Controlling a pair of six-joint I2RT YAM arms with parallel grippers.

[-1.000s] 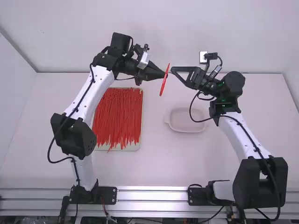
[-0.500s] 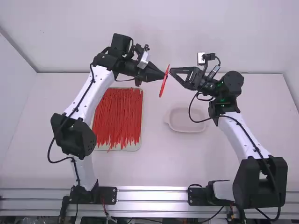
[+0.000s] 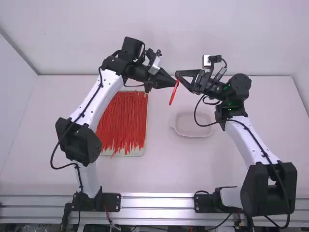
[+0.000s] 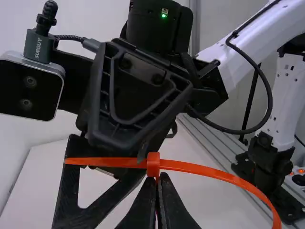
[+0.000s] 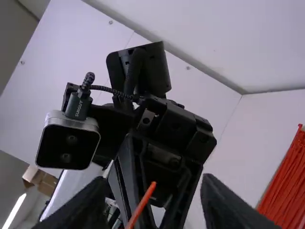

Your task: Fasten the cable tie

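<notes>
A red cable tie hangs in the air above the table's middle, between the two arms. My left gripper is shut on its head, and the strap runs sideways out of both sides of the head in the left wrist view. My right gripper faces it tip to tip, its jaws standing wide apart. The tie's thin tail points up between the right fingers, not pinched by them. The right gripper's black frame looms just behind the tie.
A flat tray holding a pile of dozens of red cable ties lies under the left arm. A shallow white bowl sits on the table below the right gripper. The pile's edge shows in the right wrist view.
The left arm has carried the tie to the right, up to the right gripper's tips. The tie now hangs closer to the right arm, which barely shifted.
</notes>
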